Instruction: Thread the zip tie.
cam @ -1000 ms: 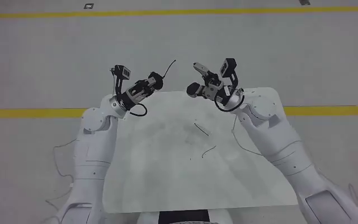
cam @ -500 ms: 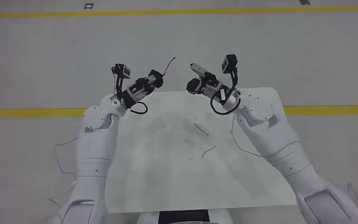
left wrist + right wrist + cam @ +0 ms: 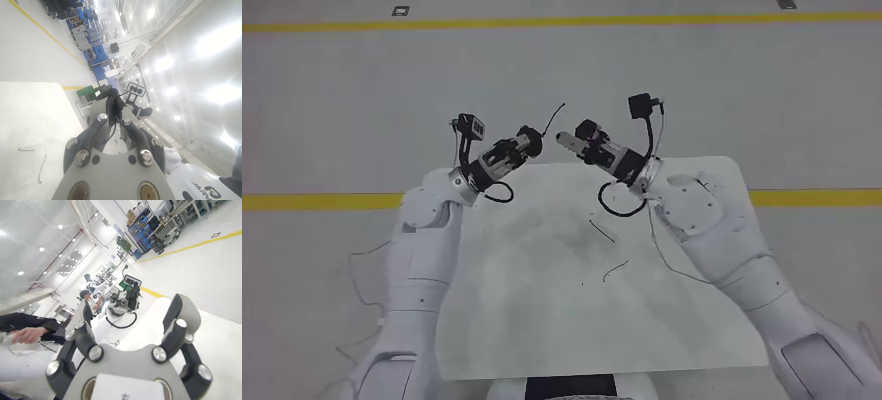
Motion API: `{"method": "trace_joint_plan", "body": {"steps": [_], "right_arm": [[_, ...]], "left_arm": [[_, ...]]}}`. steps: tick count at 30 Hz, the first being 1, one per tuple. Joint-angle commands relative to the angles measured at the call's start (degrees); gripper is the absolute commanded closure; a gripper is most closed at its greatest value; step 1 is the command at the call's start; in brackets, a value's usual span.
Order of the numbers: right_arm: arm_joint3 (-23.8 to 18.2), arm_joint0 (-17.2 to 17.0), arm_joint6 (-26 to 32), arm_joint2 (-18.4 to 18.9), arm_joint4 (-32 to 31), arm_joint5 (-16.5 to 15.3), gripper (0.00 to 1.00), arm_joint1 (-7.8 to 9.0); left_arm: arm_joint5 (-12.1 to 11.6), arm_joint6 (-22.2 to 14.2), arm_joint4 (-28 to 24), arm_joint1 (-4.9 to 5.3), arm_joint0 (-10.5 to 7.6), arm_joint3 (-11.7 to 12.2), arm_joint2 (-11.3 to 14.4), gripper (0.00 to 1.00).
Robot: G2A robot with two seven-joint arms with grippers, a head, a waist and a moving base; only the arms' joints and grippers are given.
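My left gripper hangs above the table's far edge, shut on a thin black zip tie whose free end sticks up and away from the table. In the left wrist view the fingers are pressed together and the tie trails back between them. My right gripper is just to the right of the tie, facing the left gripper with its jaws apart and nothing between them. In the right wrist view the right gripper is open, and the left gripper shows beyond it.
Two more loose black zip ties lie near the middle of the white table; the left wrist view also shows them. Floor with a yellow line runs beside the table.
My right gripper has swung left and closer to the left gripper and the tie. The left gripper has shifted slightly right, still holding the tie.
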Motion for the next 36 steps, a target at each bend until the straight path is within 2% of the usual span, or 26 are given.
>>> {"method": "trace_joint_plan", "body": {"steps": [1,9,12,20,22,23,36], "right_arm": [[-0.09,-0.02,-0.09,-0.01,0.26,0.02,0.0,-0.02],[-0.11,-0.13,-0.21,0.03,0.12,0.11,0.0,-0.02],[-0.2,-0.59,-0.81,0.42,-3.96,0.89,0.0,-0.05],[0.53,-0.38,-4.27,-0.42,-12.51,0.02,0.0,-0.94],[0.64,-0.14,-4.57,-0.71,-13.69,0.02,0.48,-1.22],[0.73,-0.09,-4.67,-0.83,-13.95,0.02,0.53,-1.34],[2.79,1.6,-4.77,-1.91,-14.15,0.02,0.68,-3.13]], "left_arm": [[0.0,0.16,0.7,-0.06,0.02,-0.16,0.17,1.0],[0.0,0.07,0.58,-0.07,0.03,-0.19,0.19,1.0],[0.56,1.48,0.5,0.0,0.55,-1.09,0.86,1.0],[1.46,2.51,-0.6,0.92,1.12,-2.36,2.18,1.0],[1.46,2.51,-0.6,0.92,1.12,-2.36,2.18,1.0],[1.46,2.51,-0.6,0.92,1.12,-2.36,2.18,1.0],[1.46,2.51,-0.6,0.92,1.12,-2.36,2.18,1.0]]}}
